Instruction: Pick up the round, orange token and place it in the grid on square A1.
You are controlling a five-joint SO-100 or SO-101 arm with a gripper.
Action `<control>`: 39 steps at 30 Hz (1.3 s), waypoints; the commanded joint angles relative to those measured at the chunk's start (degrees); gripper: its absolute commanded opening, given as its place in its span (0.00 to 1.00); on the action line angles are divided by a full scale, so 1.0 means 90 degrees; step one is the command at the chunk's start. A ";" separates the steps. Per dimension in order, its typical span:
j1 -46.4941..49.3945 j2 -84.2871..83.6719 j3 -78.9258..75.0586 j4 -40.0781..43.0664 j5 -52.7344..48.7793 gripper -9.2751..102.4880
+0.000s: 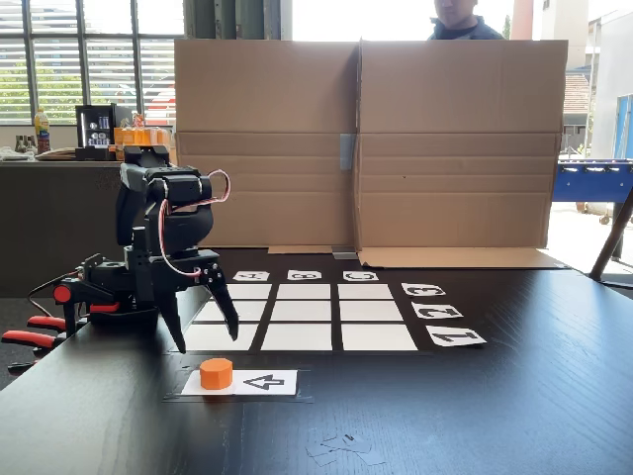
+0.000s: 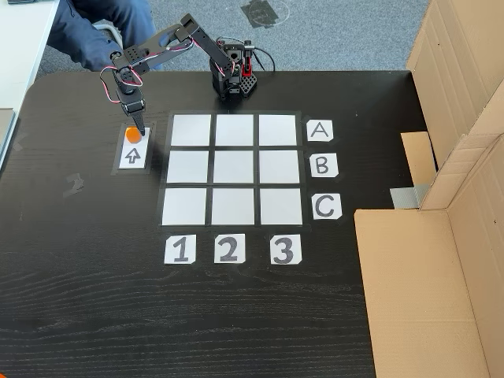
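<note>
The orange token point(image 1: 216, 373) point(image 2: 132, 135) stands on one end of a white card printed with a black arrow point(image 1: 265, 382) point(image 2: 134, 155), just outside the grid point(image 1: 302, 312) point(image 2: 235, 169). Square A1 point(image 1: 247, 338) point(image 2: 191, 130) is the blank corner cell nearest that card. My gripper point(image 1: 208, 341) point(image 2: 135, 124) points down with its fingers spread open, nothing between them. It hangs just above and slightly behind the token in the low fixed view. From above, one fingertip sits right at the token's far edge.
A tall cardboard wall point(image 1: 366, 143) point(image 2: 457, 157) closes the side of the table beyond the letter labels. Red-handled tools point(image 1: 30, 338) lie beside the arm base point(image 2: 234, 79). Paper scraps point(image 1: 341, 447) lie near the front edge. A person sits beyond the table point(image 2: 94, 31).
</note>
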 commanded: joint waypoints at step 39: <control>-0.0127 -0.1230 -0.1533 -0.0020 0.0010 0.31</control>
